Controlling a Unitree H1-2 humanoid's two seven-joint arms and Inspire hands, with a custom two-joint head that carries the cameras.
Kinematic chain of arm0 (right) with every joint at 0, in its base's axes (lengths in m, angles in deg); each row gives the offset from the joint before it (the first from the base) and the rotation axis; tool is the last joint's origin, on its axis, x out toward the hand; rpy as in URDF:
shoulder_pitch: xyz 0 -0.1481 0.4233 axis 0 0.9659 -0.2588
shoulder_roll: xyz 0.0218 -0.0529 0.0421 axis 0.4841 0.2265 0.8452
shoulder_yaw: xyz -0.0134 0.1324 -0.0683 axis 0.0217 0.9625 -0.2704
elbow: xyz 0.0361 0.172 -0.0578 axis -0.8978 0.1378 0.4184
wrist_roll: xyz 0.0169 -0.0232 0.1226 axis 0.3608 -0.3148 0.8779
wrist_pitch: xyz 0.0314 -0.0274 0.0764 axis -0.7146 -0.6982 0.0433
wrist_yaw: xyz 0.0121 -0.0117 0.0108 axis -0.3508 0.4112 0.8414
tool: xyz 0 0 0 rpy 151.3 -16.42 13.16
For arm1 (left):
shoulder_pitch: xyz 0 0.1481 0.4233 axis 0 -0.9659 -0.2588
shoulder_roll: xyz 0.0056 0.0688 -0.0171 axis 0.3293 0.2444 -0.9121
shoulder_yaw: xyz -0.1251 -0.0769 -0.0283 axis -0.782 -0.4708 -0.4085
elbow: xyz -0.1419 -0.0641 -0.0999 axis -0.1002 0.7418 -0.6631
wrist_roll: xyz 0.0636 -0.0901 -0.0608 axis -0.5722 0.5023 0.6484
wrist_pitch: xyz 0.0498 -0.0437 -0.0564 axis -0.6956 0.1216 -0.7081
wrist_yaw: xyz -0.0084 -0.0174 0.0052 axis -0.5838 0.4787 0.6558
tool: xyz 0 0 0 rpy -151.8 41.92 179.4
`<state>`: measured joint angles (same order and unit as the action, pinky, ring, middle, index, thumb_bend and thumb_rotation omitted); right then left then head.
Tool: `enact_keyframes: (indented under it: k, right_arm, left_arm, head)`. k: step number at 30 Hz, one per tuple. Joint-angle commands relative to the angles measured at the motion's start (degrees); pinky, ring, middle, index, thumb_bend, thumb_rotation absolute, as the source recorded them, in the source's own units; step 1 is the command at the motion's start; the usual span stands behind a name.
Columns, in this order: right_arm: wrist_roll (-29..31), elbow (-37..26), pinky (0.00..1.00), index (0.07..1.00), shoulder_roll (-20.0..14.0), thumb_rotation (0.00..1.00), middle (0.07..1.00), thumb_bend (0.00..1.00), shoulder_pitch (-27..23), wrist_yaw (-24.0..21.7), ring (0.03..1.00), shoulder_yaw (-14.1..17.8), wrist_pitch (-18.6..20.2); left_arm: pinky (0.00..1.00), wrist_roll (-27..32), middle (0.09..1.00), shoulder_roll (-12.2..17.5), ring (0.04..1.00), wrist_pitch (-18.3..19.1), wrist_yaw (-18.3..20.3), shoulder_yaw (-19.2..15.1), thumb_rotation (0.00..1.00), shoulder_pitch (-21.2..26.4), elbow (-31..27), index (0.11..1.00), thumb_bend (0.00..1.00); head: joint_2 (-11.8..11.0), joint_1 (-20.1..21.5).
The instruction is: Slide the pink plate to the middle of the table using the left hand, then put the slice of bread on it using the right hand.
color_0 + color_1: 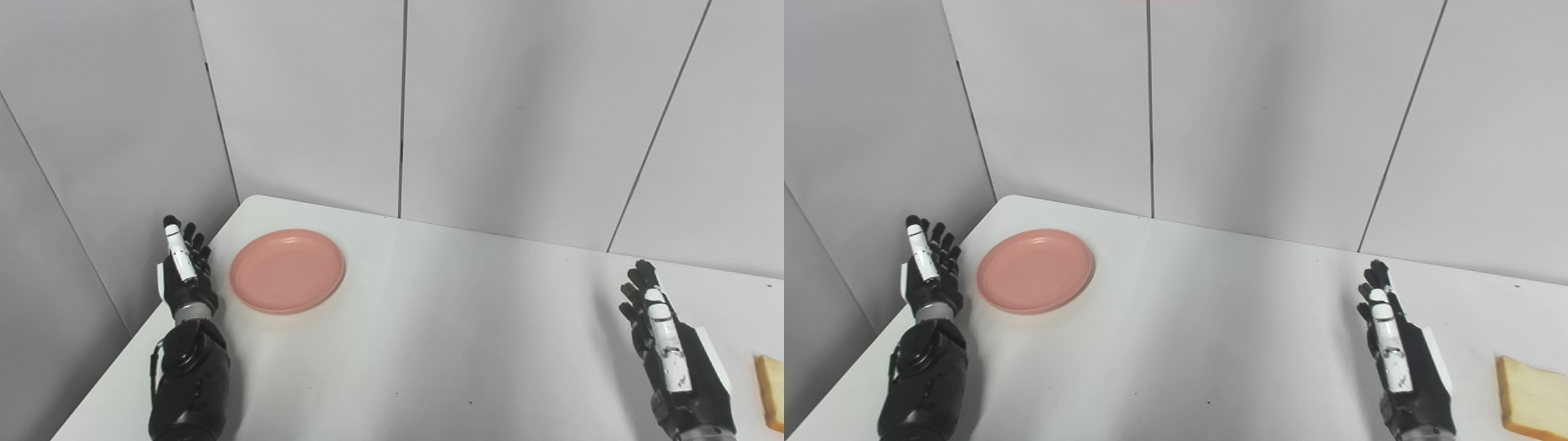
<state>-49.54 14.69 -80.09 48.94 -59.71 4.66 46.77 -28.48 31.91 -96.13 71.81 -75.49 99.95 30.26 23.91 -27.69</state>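
At a white table [429,343] set against grey wall panels, we are seeing a two-armed humanoid robot poised before any contact is made. The round, shallow pink plastic plate [287,271] is sitting near the table's far left corner, well short of the middle where the task wants it. The left hand [184,269], black with a white-backed finger, is standing upright at the table's left edge, fingers extended and slightly apart, holding nothing. The plate is lying just beside it, on the side toward the table's centre, with a narrow gap between fingers and rim; we are judging them apart, not touching.

That is the relation the coming slide is turning on: the plate is lying directly inboard of the left hand, so a push toward the centre looks open to it. Being round, the plate is offering no long axis to line up.

The right hand [1396,349] is waiting near the front right corner, likewise open and empty, fingers pointing toward the far edge. The pale, golden-crusted slice of bread [1531,398] is lying flat at the right edge, near that hand but clear of it, and partly cut off by the frame. The left hand is by far the nearer to the plate, the right to the bread.
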Motion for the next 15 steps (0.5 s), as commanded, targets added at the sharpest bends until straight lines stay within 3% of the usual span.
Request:
enact_keyframes:
  k: [1,9,15]
  right_arm:
    - [-0.3,-1.3,1.0,1.0,-0.3,1.0,1.0,0.0,-1.9,0.1,1.0,-0.1,-0.6]
    - [0.2,-1.0,1.0,1.0,-0.3,1.0,1.0,0.0,-2.1,-0.1,1.0,0.0,-0.5]
    - [-0.1,-0.5,1.0,1.0,-0.5,1.0,1.0,0.0,-2.0,-0.3,1.0,-0.2,-1.6]
  left_arm:
    - [0.96,0.2,0.962,1.6,0.956,-2.0,1.1,-0.1,1.0,3.0,0.0,0.968,0.56]
    - [0.92,0.5,0.951,1.4,0.939,-1.8,1.3,-0.1,1.0,3.8,2.3,0.963,0.56]
    - [0.96,0.4,0.962,1.1,0.966,-1.0,1.9,0.5,1.0,4.2,3.7,0.969,0.57]
  head:
    - [-0.1,0.1]
    - [-0.3,0.2]
    - [-0.3,0.2]
